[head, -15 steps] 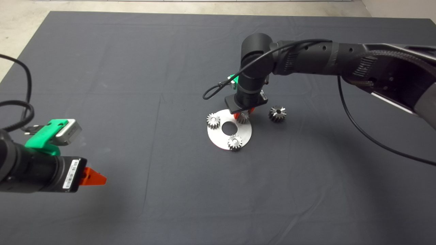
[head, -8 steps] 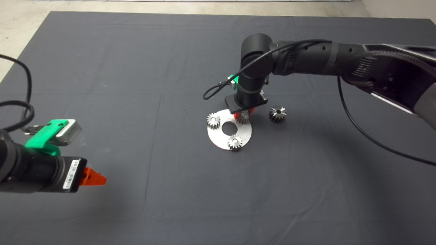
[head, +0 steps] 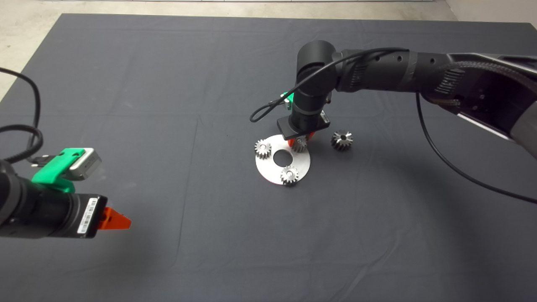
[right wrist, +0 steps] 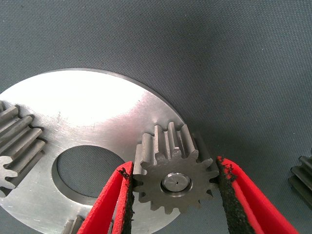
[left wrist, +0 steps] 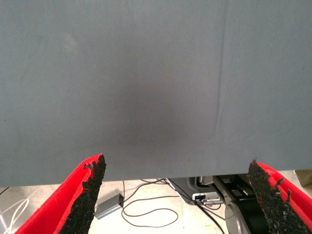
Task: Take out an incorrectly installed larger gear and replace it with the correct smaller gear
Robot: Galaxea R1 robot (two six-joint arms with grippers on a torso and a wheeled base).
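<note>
**Smaller gear seated on plate; right gripper straddling it**

My right gripper (right wrist: 175,195) stands over the smaller gear (right wrist: 174,171), which sits on a pin at the edge of the round metal plate (right wrist: 92,109). One pad touches the teeth; the other stands just clear, so the jaws are slightly apart. The larger gear (head: 341,140) lies on the mat just beside the plate. My left gripper (left wrist: 175,195) waits open, well apart. I judge the gear rigid, dense and slick: grip across opposite tooth tips.

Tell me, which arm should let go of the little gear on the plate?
The right arm, I think. Its gripper already straddles the small gear on the plate, while the left gripper waits far away over bare mat.
</note>
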